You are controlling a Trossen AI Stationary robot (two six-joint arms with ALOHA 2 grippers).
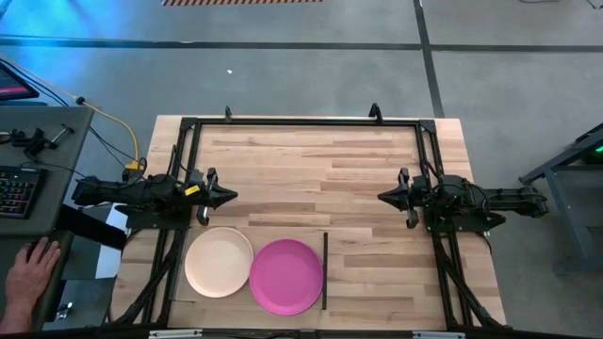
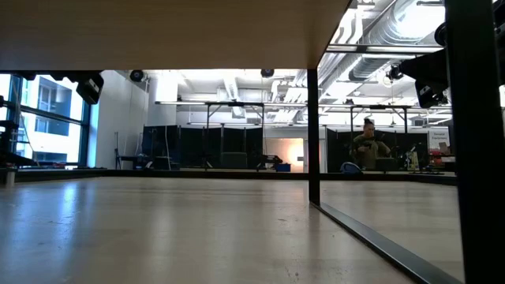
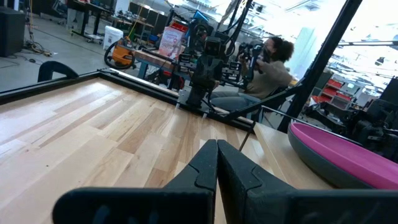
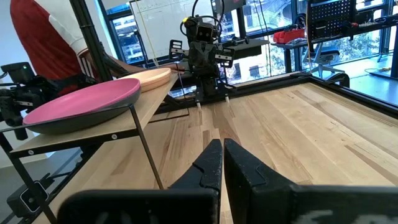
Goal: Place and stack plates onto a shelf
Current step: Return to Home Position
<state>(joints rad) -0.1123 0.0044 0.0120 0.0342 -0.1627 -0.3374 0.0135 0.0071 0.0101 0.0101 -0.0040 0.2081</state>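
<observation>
**Stacked Side by Side, Empty-Handed at Either Flank**

Shows, from overhead, the left gripper [image 1: 226, 196] poised over the left side of the butcher-block table [image 1: 311, 160], pointing inward, with its fingers [image 3: 199, 167] pressed tip to tip and gripping nothing. Mirrors that on the right side with the right gripper [image 1: 384, 197], fingers [image 4: 208, 165] likewise closed to a hairline slit around nothing, facing the left one across bare wood. Puts both grippers well apart from the plates. Places the shelf [image 4: 93, 134], a pale raised panel on thin black legs, at the table's front edge, nearer the left arm, its black edge strip [image 1: 325, 271] toward the right arm. Sets the pink plate [image 1: 286, 275] on the shelf beside that strip, lying flat atop a dark grey plate [image 3: 323, 169], with only the rim and underside of the dark one visible from the wrist cameras. Puts a pale peach plate [image 1: 219, 262] just beside the pink one, on the shelf's left half, rims close or touching. Leaves anything beneath the peach plate out of sight. Catches a person's hand [image 1: 33, 268] near a keyboard [image 1: 17, 188] at a desk left of the table, and a seated person [image 3: 273, 65] in the room beyond.
</observation>
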